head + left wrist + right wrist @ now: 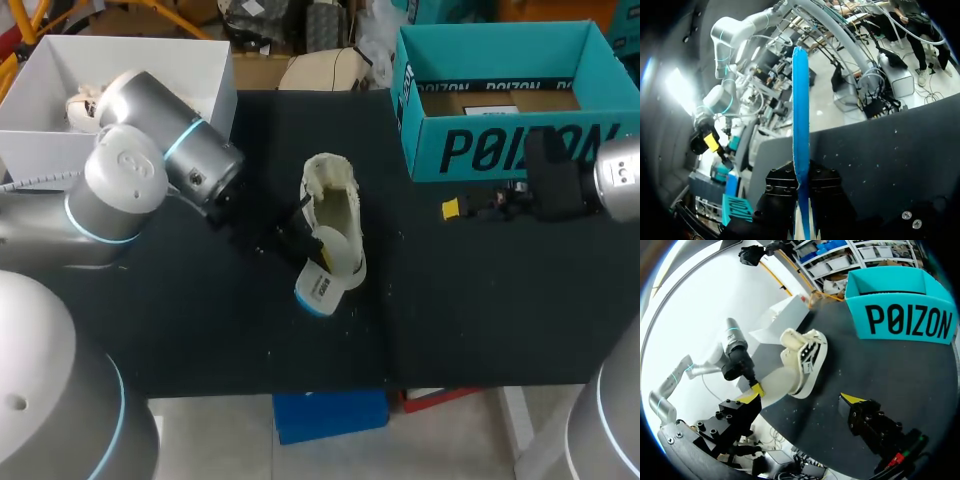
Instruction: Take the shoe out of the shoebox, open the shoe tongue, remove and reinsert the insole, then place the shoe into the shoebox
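Desk (480, 300): black and wide. Only the head view takes it in whole.

Shoebox (500, 150): teal, open-topped, at the far right of the desk. The head view looks down into it onto a brown floor with a white slip. The right wrist view gives its printed outer wall and part of its inner walls, and the left wrist view catches just a teal corner.

Shoe (332, 195): cream-white, standing on its sole in the middle of the desk, out of the shoebox and well apart from it. The right wrist view faces its laces and open mouth. The head view looks down through the open mouth into the shoe.

Insole (322, 285): sticks out of the shoe toward the near edge, and I cannot tell how much is still inside. It is pale on one face and bright blue on the other. The left wrist view has it edge-on, a thin blue strip standing up. The right wrist view shows the pale face, and the head view a white end with a blue rim.

Left fingers (782, 185): narrow, their black bodies pressed on the insole from both sides. The yellow tips are hidden in their own view.

Right fingers (852, 399): spread wide, holding nothing, with the shoe ahead of them. They hang near the shoebox's front wall. The head view shows only one yellow tip, so the spread reads from the wrist view alone.
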`<control>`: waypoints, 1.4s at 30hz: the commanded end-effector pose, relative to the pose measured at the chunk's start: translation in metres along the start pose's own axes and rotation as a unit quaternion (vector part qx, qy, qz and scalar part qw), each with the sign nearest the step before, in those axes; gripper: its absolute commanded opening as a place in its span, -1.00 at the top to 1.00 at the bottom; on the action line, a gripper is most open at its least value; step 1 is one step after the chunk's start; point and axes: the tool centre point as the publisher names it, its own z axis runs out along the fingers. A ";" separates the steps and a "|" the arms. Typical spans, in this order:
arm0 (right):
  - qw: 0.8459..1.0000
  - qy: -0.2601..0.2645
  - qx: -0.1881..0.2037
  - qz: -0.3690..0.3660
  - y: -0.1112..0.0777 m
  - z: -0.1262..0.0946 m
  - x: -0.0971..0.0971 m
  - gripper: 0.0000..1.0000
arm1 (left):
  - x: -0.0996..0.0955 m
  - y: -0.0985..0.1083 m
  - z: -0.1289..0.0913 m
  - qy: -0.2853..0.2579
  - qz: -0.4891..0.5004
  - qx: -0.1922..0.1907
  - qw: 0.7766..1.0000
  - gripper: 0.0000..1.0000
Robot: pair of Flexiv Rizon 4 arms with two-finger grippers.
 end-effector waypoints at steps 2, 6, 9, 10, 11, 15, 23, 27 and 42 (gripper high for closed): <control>1.000 -0.001 0.000 0.000 0.000 0.000 0.001 -1.00 | -0.007 0.020 0.007 0.009 -0.004 0.008 1.000 1.00; 1.000 -0.001 0.000 0.000 0.000 0.000 0.001 -1.00 | -0.007 0.030 0.008 0.017 -0.013 0.000 1.000 1.00; 1.000 -0.001 0.000 0.000 0.000 0.000 0.001 -1.00 | -0.006 0.037 0.008 0.020 -0.019 -0.006 1.000 1.00; 1.000 -0.001 0.000 0.000 0.000 0.000 0.001 -1.00 | -0.006 0.039 0.008 0.020 -0.022 -0.009 1.000 1.00; 1.000 -0.001 0.000 0.000 0.000 0.000 0.001 -1.00 | -0.006 0.042 0.008 0.022 -0.023 -0.015 0.999 1.00; 1.000 -0.001 0.000 0.000 0.000 0.000 0.001 -1.00 | -0.006 0.052 0.007 0.024 -0.025 -0.024 0.999 1.00; 1.000 -0.001 0.000 0.000 0.000 0.000 0.001 -1.00 | -0.006 0.074 0.007 0.040 -0.027 -0.047 0.998 1.00; 1.000 -0.001 0.000 0.000 0.000 0.000 0.001 -1.00 | -0.006 0.087 0.004 0.052 -0.025 -0.065 0.996 1.00; 1.000 -0.001 0.000 0.000 0.000 0.000 0.001 -1.00 | -0.005 0.120 -0.002 0.042 -0.037 -0.082 0.995 0.68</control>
